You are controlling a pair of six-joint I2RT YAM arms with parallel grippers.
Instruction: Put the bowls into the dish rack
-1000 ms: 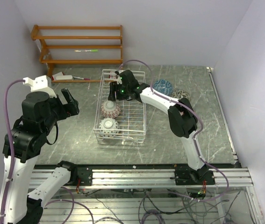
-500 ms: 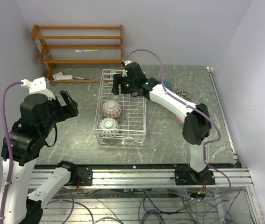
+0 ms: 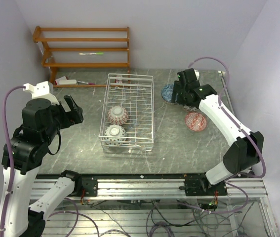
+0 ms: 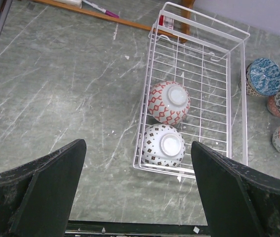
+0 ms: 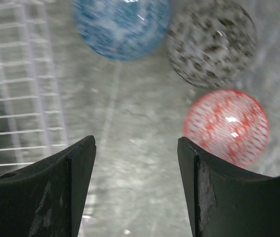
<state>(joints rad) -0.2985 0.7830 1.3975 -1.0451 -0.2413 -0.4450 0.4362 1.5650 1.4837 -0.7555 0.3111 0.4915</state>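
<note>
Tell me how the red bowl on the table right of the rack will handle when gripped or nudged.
The red bowl looks glazed, with bright highlights inside, so a grip may slip. It seems hard ceramic: probably stiff, and could chip against the grey speckled bowl close beside it. Pushed at the rim, its round body would likely rock.
</note>
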